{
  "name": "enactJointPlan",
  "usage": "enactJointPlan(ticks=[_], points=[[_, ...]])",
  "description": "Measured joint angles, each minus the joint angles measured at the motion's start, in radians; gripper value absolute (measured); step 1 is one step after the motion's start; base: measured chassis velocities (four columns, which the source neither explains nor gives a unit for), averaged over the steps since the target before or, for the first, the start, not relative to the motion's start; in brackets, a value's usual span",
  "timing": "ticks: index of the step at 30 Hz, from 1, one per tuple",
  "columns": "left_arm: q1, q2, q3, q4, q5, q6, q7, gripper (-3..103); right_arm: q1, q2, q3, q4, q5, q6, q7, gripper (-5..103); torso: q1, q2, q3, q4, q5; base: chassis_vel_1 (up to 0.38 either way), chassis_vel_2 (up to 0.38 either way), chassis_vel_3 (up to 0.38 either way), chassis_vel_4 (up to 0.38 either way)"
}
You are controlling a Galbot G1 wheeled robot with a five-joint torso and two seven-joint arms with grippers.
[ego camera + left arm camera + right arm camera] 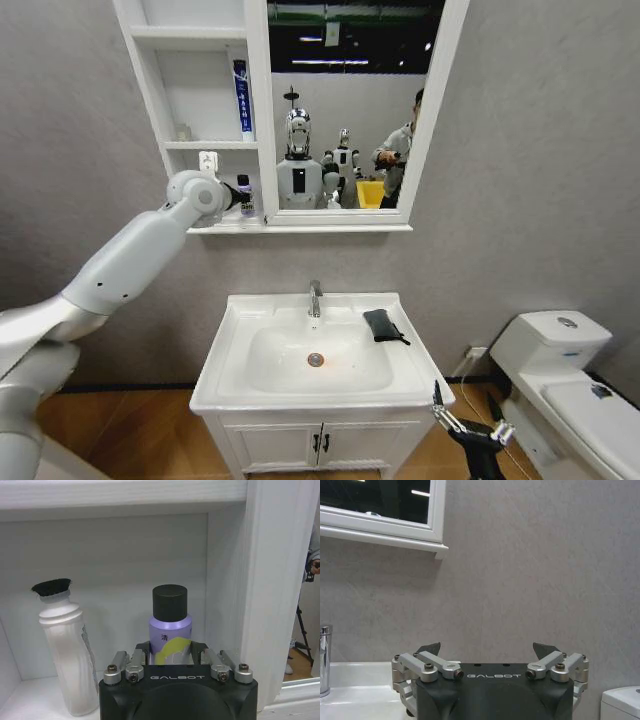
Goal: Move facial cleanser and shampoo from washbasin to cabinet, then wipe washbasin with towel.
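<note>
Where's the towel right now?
The towel lies on the washbasin rim in the head view, right of the tap, untouched; the right claw hangs below the basin's front-right corner.

The left arm is reaching up and forward, its left gripper (170, 655) opening its fingers around something. The right arm is hanging low at the right, the right gripper (489, 652) spreading its fingers wide.

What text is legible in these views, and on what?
"GALBOT": on the left gripper housing.
"GALBOT": on the right gripper housing.
"清": on the purple bottle in the cabinet.
Blue tube print: too small to read.
White bottle label: edge-on, unreadable.
</note>
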Motion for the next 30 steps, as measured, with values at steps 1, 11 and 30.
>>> enactJointPlan(ticks=[1,11,30], points=[[0.006,0.000,0.000,0.001,0.015,0.000,0.006,40,0.005,-0.003,0.001,-0.003,0.002,-0.002,0.001,100,0.000,0.000,0.000,0.0002,-0.0002,0.000,0.000,0.000,0.000],[0.056,0.051,-0.016,-0.033,0.081,-0.001,0.057,71,0.021,-0.016,0.000,-0.012,0.012,-0.014,0.003,100,0.000,0.000,0.000,0.0001,-0.0003,0.000,0.000,0.000,0.000],[0.986,0.475,-0.578,-0.500,0.462,-0.385,0.471,100,0.054,-0.018,-0.009,0.018,0.008,-0.066,0.020,100,0.000,0.000,0.000,0.0005,0.0001,0.000,0.000,0.000,0.000]])
